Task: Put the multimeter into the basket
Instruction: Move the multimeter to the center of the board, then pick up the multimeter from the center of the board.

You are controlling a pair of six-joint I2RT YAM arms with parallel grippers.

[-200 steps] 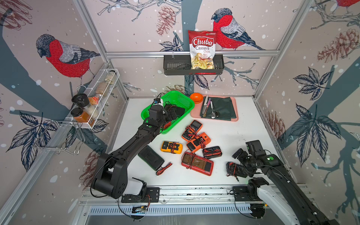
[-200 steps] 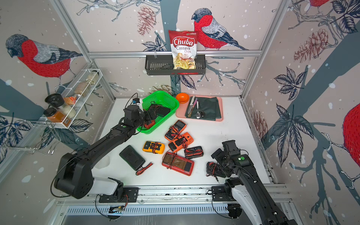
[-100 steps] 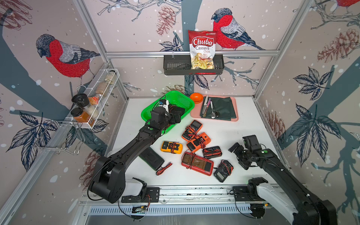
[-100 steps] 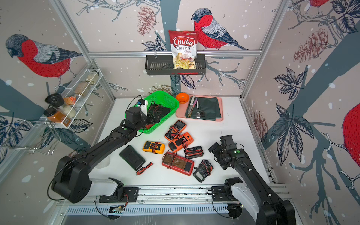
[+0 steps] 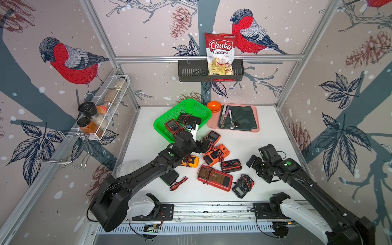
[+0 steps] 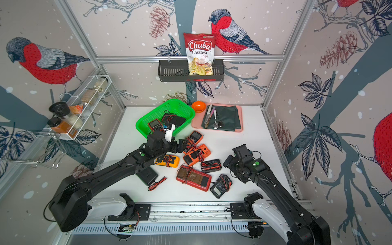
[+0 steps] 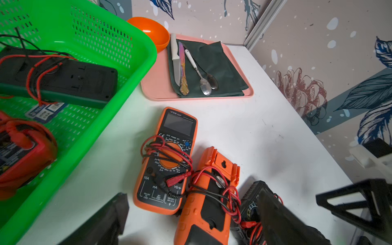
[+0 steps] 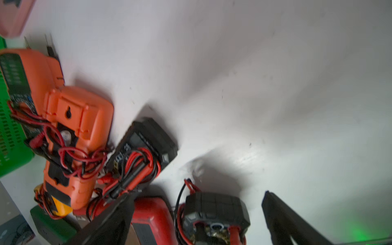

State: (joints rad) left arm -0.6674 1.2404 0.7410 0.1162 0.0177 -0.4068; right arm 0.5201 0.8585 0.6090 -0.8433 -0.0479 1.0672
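- Left wrist view: your left gripper (image 7: 193,194) has its fingers spread wide and grasps nothing. Below it, a face-up orange multimeter (image 7: 167,161) and a face-down orange multimeter (image 7: 210,191) lie touching, and the first is just beside the rim of the basket (image 7: 135,70).
- This view shows you the inside of the basket well: a red multimeter (image 7: 21,152) and a dark multimeter (image 7: 63,80) wound with leads, with a sticker (image 7: 45,110) on the floor between them.
- In both top views the basket sits at 11 o'clock on the table (image 5: 254,140) and the pink tray (image 5: 212,127) at 1 o'clock. The open room is at 3 o'clock, up to the side wall.
- In a top view the left arm (image 5: 148,169) partly covers a yellow multimeter (image 5: 192,162) and a dark green multimeter (image 5: 170,177) near 7 o'clock.
- Right wrist view: your right gripper (image 8: 197,197), at 4 o'clock, is also released and empty. A small black multimeter (image 8: 214,214) is near it, and this view is blurred.
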